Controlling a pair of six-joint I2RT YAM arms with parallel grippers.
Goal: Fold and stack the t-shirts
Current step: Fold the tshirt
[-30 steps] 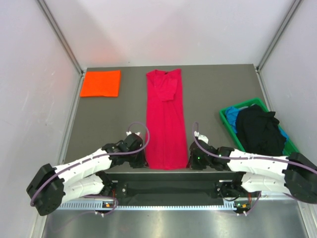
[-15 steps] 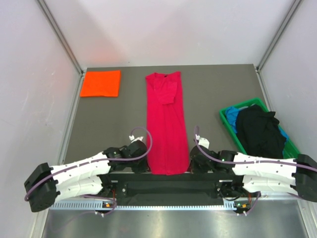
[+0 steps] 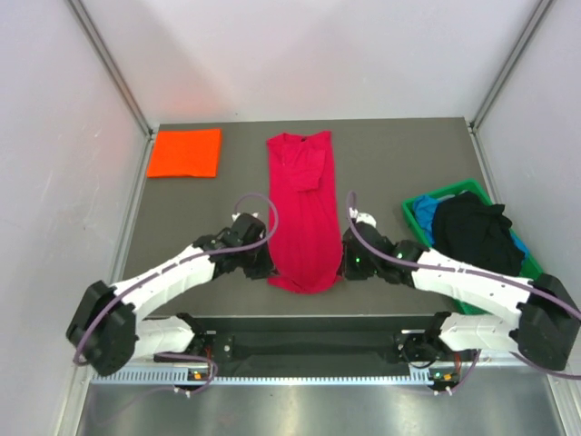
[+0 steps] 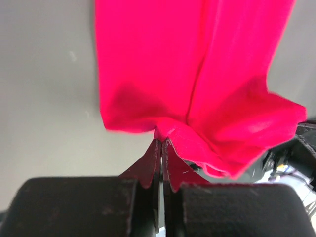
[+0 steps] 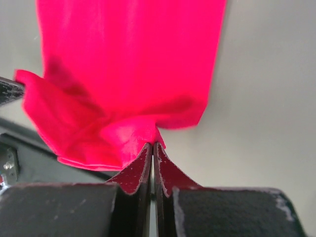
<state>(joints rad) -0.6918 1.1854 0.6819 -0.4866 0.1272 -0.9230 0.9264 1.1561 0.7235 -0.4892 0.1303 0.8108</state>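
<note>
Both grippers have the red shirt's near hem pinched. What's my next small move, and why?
Probably carry both corners forward together, laying the hem over toward the collar. The left gripper and right gripper are each shut on a near corner of the red shirt, that end hangs bunched between them, and the rest lies as a long flat strip on the table.

The grey tabletop point(image 3: 390, 173) fills the middle of the frame. A folded orange shirt point(image 3: 184, 153) lies flat in its upper left corner. A red shirt point(image 3: 304, 209) runs as a long narrow strip down the centre, its lower end bunched, and a green bin point(image 3: 436, 194) sits at the right edge, well apart from both.
</note>
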